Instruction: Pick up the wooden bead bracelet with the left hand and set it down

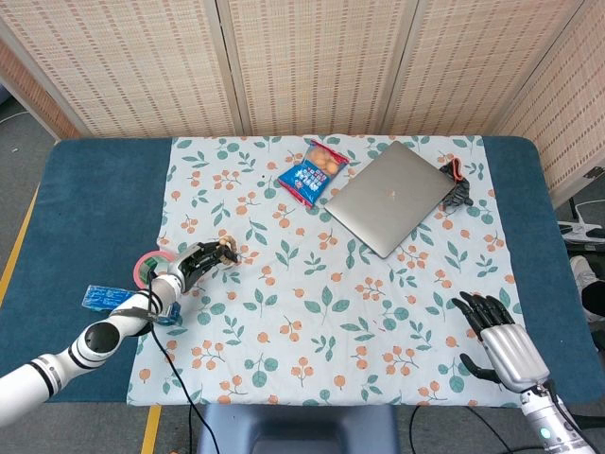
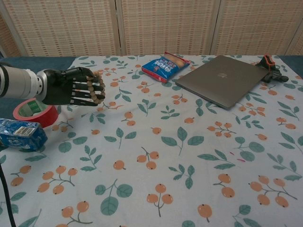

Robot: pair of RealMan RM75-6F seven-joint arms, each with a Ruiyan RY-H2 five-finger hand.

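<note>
- Over the left side of the worktop (image 2: 284, 198), the left hand (image 2: 75, 87) hovers above the flowered cloth (image 2: 189, 142) with its fingers (image 2: 83, 94) curled around the bracelet (image 2: 98, 89).
- From the head view the left hand (image 1: 194, 262) and bracelet (image 1: 224, 248) sit just right of the red tape roll (image 1: 144, 268); whether the beads touch the cloth cannot be told from either view.
- The step in hand looks like the setting-down: the bracelet is lifted and carried, so what remains is lowering it and letting it slip free.
- To do this well, I would bring the hand down gently until the beads rest on the cloth, then spread or tilt the fingers so the loop slides off rather than drops.
- Aim for the bare cloth ahead of the fingertips, clear of the tape roll (image 2: 33, 112) and the blue packet (image 2: 21, 134) lying near the wrist.
- A likely snag: the string may catch on a finger when the hand pulls away and drag the bracelet along, so draw back slowly and level.
- The right hand (image 1: 496, 331) hovers near the front right corner, fingers apart and holding nothing; it has no part here.
- The snack bag (image 2: 165, 64), laptop (image 2: 225, 78) and black clip (image 2: 271, 71) lie close together at the back.
</note>
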